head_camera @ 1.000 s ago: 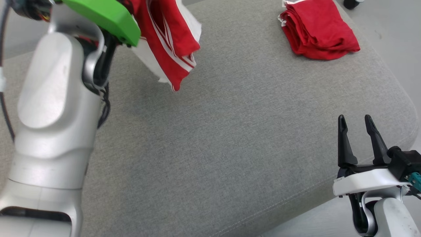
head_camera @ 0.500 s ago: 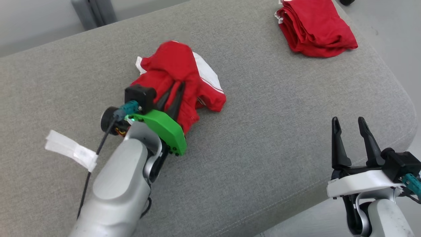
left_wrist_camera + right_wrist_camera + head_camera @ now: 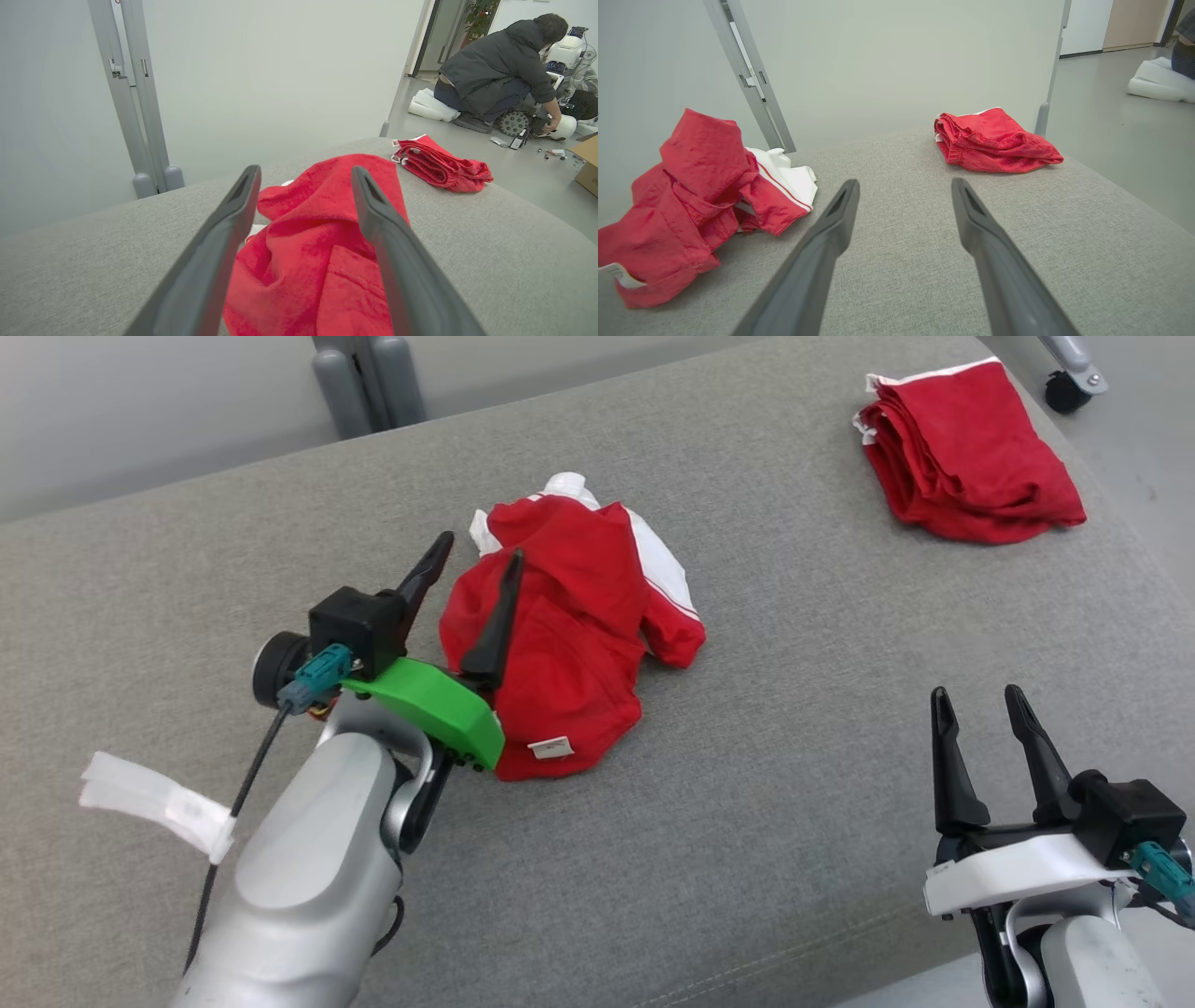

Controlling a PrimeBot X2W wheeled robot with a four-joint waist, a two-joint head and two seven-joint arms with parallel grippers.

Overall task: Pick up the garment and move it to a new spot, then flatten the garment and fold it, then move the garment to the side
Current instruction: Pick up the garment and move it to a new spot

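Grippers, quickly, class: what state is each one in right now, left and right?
Left gripper: open, its fingers spread around the crumpled red garment, not clamped on it.
Right gripper: open, holding nothing.

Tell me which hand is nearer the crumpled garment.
Left. The left hand stands open at the crumpled garment, one finger over the cloth, the other beside its left edge. The right hand, also open, is well off to its right, clear of it.

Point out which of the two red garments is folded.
The folded garment at the far right corner, a neat flat stack. The crumpled garment lies heaped by the left gripper.
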